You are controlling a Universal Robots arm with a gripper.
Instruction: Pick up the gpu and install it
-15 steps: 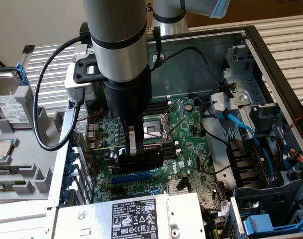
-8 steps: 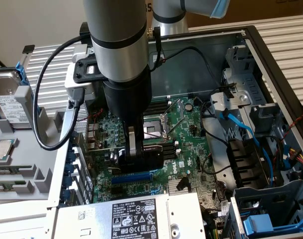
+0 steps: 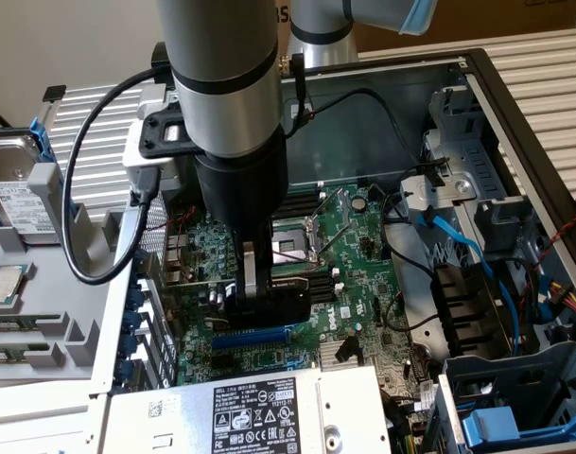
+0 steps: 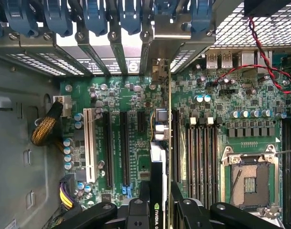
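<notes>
Jaws pinch the gpu by its two flat faces. The gripper carries it edge-on, so cooler and green board show as a thin strip. The card stands upright inside the open case, over the motherboard, between the long black slots and the memory slots. Its bracket end points at the slot openings in the case wall, under the blue clips. Whether its lower edge touches the board cannot be told.

In the exterior view, past the labelled power supply comes a blue slot. Just behind that is the gpu in the gripper, then the socket. A hard drive lies outside the case, at the exterior view's left.
</notes>
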